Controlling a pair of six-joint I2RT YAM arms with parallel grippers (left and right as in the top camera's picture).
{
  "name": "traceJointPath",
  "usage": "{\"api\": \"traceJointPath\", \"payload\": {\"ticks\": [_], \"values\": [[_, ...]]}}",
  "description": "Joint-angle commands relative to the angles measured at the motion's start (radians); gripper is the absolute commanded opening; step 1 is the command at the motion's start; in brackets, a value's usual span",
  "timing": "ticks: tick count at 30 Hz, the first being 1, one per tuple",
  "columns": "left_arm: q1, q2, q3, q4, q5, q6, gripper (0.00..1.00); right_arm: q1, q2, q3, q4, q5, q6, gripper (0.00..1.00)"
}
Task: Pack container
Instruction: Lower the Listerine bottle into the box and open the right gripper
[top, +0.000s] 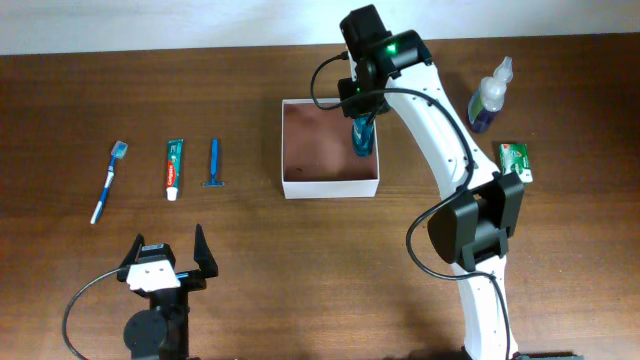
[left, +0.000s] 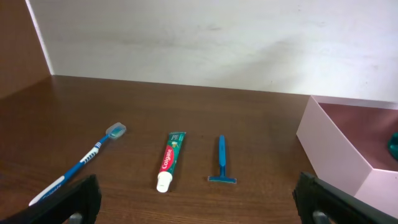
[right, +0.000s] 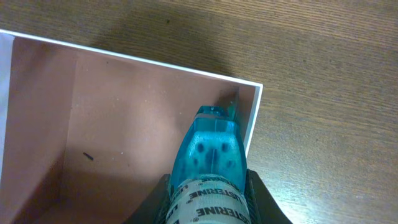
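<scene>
The container (top: 293, 150) is a square shallow box with white walls and a pinkish-brown inside, at the table's middle; it also shows in the right wrist view (right: 93, 124) and at the right of the left wrist view (left: 336, 149). My right gripper (right: 208, 199) is shut on a blue Listerine bottle (right: 211, 155) and holds it inside the container by its right wall (top: 362, 135). My left gripper (top: 168, 262) is open and empty near the front left edge. A toothbrush (left: 81, 163), a toothpaste tube (left: 170, 160) and a blue razor (left: 221, 158) lie on the table left of the container.
A clear bottle with dark liquid (top: 490, 95) and a green packet (top: 515, 158) lie right of the container. The right arm (top: 445, 150) reaches across the table's right half. A white wall (left: 217, 43) stands behind the table.
</scene>
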Motion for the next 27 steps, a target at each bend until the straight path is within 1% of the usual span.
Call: {"api": "traceJointPath", "payload": {"ticks": [1, 7, 25, 27], "values": [[0.0, -0.007, -0.008, 0.001, -0.007, -0.01, 0.99, 0.001, -0.011, -0.002, 0.018, 0.023, -0.006, 0.22], [0.0, -0.007, -0.008, 0.001, -0.007, -0.01, 0.99, -0.001, -0.009, -0.002, 0.053, 0.023, 0.049, 0.26], [0.0, -0.007, -0.008, 0.001, -0.007, -0.01, 0.99, -0.02, 0.035, -0.003, 0.05, 0.023, 0.05, 0.27], [0.0, -0.007, -0.008, 0.001, -0.007, -0.01, 0.99, -0.024, 0.035, -0.003, 0.048, 0.023, 0.05, 0.31]]}}
